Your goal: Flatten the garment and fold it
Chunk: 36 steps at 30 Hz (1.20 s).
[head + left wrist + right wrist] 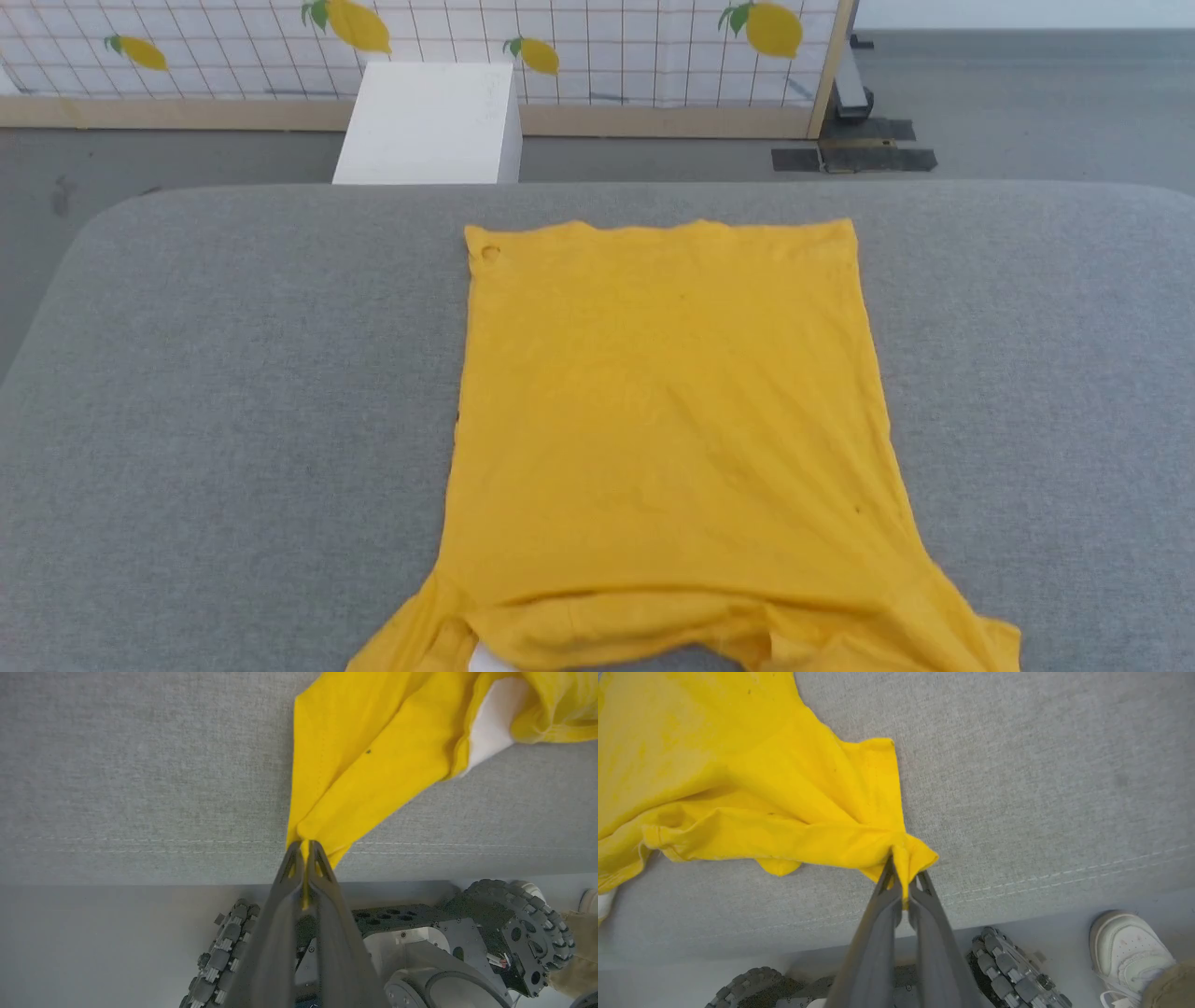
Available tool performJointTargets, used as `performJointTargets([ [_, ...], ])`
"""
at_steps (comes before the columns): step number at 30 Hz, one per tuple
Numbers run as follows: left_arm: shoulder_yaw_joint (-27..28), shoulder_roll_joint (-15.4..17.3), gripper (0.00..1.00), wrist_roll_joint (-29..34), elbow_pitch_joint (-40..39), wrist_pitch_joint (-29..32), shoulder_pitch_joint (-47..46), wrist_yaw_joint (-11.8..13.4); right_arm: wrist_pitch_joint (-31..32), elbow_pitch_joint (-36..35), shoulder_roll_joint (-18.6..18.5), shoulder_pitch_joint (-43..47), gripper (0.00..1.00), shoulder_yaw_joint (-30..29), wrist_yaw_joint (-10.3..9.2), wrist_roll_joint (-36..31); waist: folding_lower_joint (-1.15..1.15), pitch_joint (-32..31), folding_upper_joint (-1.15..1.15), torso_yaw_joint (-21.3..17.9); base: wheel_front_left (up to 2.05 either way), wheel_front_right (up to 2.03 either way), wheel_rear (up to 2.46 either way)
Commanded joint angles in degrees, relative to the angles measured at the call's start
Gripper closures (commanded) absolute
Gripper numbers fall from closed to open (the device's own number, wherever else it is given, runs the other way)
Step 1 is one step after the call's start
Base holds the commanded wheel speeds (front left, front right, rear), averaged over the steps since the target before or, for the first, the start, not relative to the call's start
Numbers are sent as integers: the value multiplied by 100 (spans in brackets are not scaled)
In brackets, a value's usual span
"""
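Near edge first. L gripper [306, 854] is clamped on a thin pinch of the garment [373, 765] at a sleeve corner. R gripper [903, 884] is clamped likewise on the other corner. Both sit at the counter [233, 373] lip.

- Small bite each side: if you tug hard, cloth may slip out.
- Btwn them the collar end is bunched, with a white patch [493, 723] peeking. An uneven pull would prob. skew it.
- Shoe [1129, 947] is near the wheel [1013, 970], so mind any base move.

Farther out, the body lies flat, plain side up.
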Motion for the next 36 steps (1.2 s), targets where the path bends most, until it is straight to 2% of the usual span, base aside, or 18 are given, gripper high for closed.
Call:
performJointTargets([
  [1,37,92,100,-33,-7,-3,105,43,46,37,-33,107,100,-12,-9,33,1,-39,0,23,0,0,0],
  [9,326,-34,100,-90,-386,-442,18,86,-177,285,-4,-103,100,57,-9,23,1,-137,0,-16,0,0,0],
  [10,343,-69,100,-108,-467,-476,-14,88,-272,340,-1,-182,65,56,-9,-22,1,-140,0,-27,0,0,0],
  [11,358,-103,100,-124,-539,-505,-44,91,-320,394,-1,-246,24,69,-9,-60,1,-139,0,-35,0,0,0],
  [12,378,-142,100,-144,-627,-540,-80,96,-340,455,-4,-319,0,86,-9,-97,1,-133,0,-45,0,0,0],
  [15,396,-179,100,-153,-861,-574,-145,107,-286,377,-102,-532,0,194,-9,-101,1,-71,0,-62,0,0,0],
  [19,430,-183,100,-97,-1195,-611,-223,162,-90,-236,-390,-1057,0,17,-9,-13,1,131,0,-43,0,0,0],
  [22,422,-153,100,12,-1446,-614,-322,203,144,-691,-697,-1800,0,-206,-9,-166,1,424,0,31,0,0,0],
  [25,416,-153,100,89,-1605,-652,-460,192,336,-820,-1022,-2732,0,-291,-9,-525,1,768,0,149,0,0,0],
  [29,358,-198,100,172,-1740,-673,-744,152,789,-594,-1376,-4082,0,-125,-9,-935,1,1366,0,377,0,0,0],
  [32,274,-286,100,187,-1806,-691,-1018,73,1058,-131,-1471,-5039,0,121,-9,-1197,1,1787,0,539,0,0,0],
  [36,188,-383,100,210,-1801,-729,-1378,-48,1232,533,-1406,-6032,0,274,-9,-1518,1,2258,0,775,0,0,0],
])
